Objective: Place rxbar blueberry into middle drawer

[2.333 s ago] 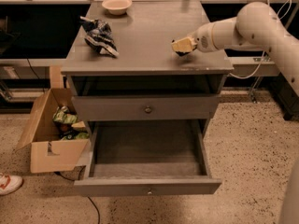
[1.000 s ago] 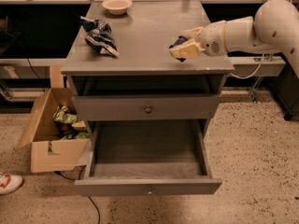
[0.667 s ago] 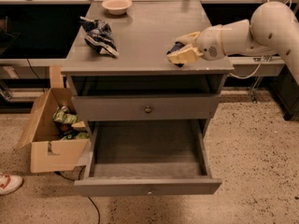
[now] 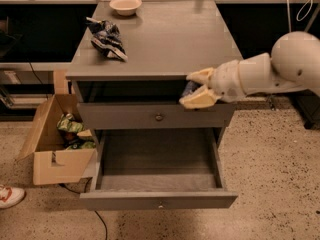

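one pincer (image 4: 187, 90) holds rxbar blueberry (image 4: 190, 86) beside knobbed drawer (image 4: 125, 117), above middle drawer (image 4: 157, 200).

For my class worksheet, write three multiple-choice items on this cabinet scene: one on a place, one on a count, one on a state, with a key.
1. Where is the robot's pincer?
A. before the front edge of the grey wooden cabinet top, above the lower wide grey drawer
B. at that top's back edge
C. at that top's left edge

2. How many things lie on the cabinet top?
A. one
B. two
C. four

3. The lower wide grey drawer is:
A. shut
B. lifted off
C. pulled out

Key:
1 A, it hangs at the front edge, shut on the dark navy-blue snack bar.
2 B, a pale round bowl and a wrinkly blue-and-white snack bag.
3 C, its long tray shows in front of the cabinet.
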Robot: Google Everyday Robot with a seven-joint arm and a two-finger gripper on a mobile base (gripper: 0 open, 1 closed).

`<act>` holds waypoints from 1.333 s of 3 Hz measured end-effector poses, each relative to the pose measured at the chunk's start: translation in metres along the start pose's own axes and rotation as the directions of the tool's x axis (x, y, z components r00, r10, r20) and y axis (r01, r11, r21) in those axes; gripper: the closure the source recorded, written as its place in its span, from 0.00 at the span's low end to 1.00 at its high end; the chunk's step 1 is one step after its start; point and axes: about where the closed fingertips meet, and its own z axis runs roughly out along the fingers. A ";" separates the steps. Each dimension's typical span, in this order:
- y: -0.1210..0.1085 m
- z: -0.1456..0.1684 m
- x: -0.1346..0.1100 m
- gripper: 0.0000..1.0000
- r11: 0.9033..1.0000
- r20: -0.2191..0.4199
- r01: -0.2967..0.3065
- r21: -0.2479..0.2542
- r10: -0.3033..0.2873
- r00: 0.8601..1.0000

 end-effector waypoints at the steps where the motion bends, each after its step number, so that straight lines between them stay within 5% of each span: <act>1: 0.052 0.033 0.069 1.00 0.991 -0.051 -0.111 -0.069 0.107 0.993; 2: 0.055 0.034 0.070 1.00 0.991 -0.054 -0.112 -0.076 0.108 0.993; 4: 0.099 0.113 0.171 1.00 0.955 -0.136 -0.251 -0.157 0.230 0.963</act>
